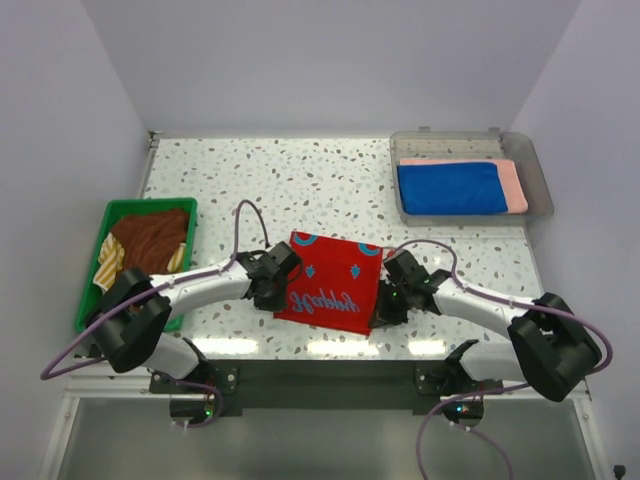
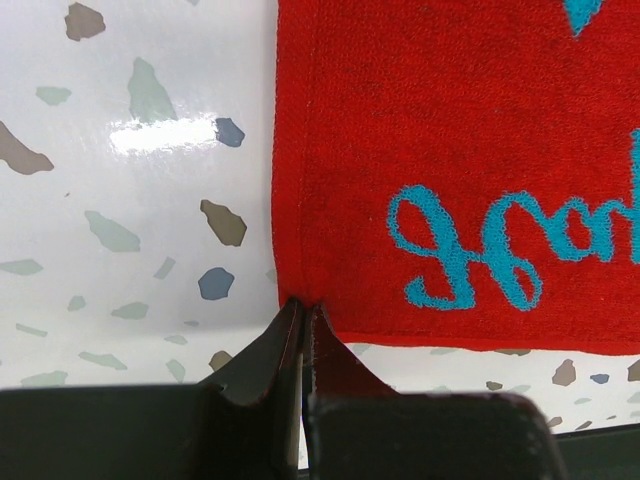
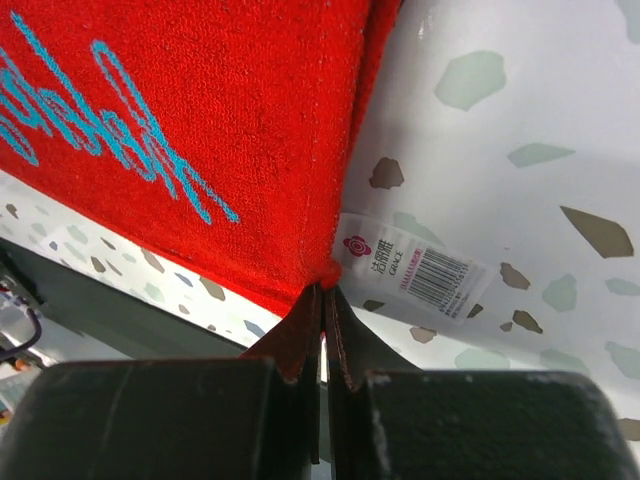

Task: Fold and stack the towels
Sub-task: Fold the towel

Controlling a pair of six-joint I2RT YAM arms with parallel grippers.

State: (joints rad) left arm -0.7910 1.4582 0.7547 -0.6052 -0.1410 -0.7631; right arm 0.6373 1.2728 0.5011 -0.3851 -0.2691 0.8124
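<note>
A red towel with blue lettering and pattern (image 1: 330,283) lies on the table between my arms. My left gripper (image 1: 277,297) is shut on its near left corner; the left wrist view shows the jaws (image 2: 303,305) pinched on the towel's (image 2: 450,150) corner. My right gripper (image 1: 380,318) is shut on its near right corner, seen in the right wrist view (image 3: 323,290) beside the towel's (image 3: 200,120) white barcode label (image 3: 415,268). A folded royal blue towel (image 1: 448,188) lies on a salmon pink one (image 1: 515,185). A brown towel (image 1: 150,238) and a yellowish striped one (image 1: 108,262) lie crumpled at the left.
The blue and pink towels sit in a clear plastic tray (image 1: 540,185) at the back right. The brown and striped towels sit in a green basket (image 1: 95,270) at the left edge. The table's front edge runs just below the red towel.
</note>
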